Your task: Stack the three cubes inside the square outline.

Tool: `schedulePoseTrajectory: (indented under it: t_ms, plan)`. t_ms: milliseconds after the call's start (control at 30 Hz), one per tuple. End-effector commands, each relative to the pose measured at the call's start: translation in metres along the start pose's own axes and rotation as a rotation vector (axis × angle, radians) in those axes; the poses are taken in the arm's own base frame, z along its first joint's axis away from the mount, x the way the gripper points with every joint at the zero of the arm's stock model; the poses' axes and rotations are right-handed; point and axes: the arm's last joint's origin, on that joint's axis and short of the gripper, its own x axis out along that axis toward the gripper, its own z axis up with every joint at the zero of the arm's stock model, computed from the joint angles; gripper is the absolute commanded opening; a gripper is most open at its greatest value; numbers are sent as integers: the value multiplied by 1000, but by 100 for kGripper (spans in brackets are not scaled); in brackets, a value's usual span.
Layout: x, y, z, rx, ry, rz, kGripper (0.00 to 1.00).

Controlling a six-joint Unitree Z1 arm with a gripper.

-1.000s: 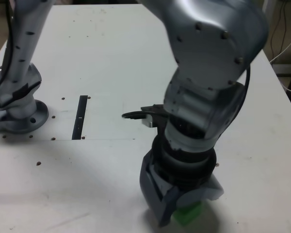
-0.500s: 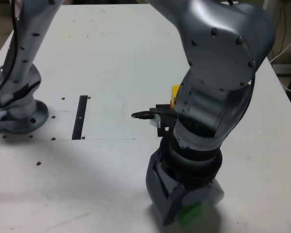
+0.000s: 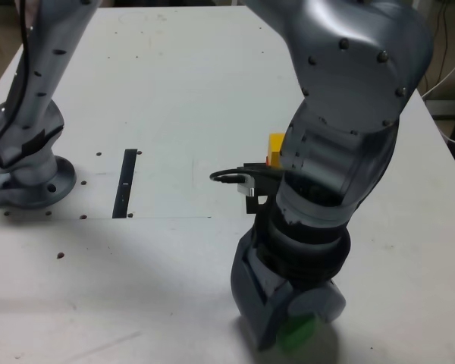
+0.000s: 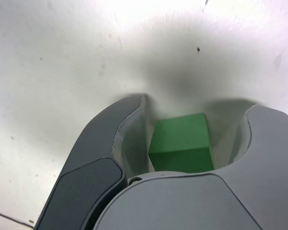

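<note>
Gripper (image 4: 180, 139): two broad curved jaws in smooth grey plastic, one darker than the other, pointed down at the table; the jaws are set on either side of the green cube with a narrow gap seen at each face in the wrist view, so neither a firm clench nor a full release can be told

Green cube (image 4: 181, 142): small solid block, matte finish, sharp edges; it is seen resting on the table between the jaws, near the front edge in the exterior view (image 3: 297, 332)

Yellow cube (image 3: 275, 144): matte block, only one corner shown behind the arm housing, well apart from the green cube; a sliver of orange-red is glimpsed just below it, too hidden to be identified

Arm (image 3: 341, 114): rounded silver-grey casing, glossy, studded with small dark screws, with a black ribbed collar above the gripper

Arm base (image 3: 26, 178): round metal flange bolted at the exterior view's left

Table (image 3: 174, 91): flat white surface, lightly scuffed and speckled with small dark marks

Black strip (image 3: 126, 182): narrow flat band laid on the table near the arm base

Square outline: black, partly seen beside the arm's wrist in the exterior view
</note>
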Motion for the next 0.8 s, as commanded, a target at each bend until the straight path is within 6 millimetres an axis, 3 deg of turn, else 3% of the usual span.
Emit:
schedulePoseTrajectory:
  t_ms: [0,267,500,767]
  plan:
    - [-3,0,0,5,1,-19,68]
    - [-1,-4,1,21,6,-50,68]
    - [1,-1,0,22,20,-36,55]
    - [2,1,-2,26,19,-19,49]
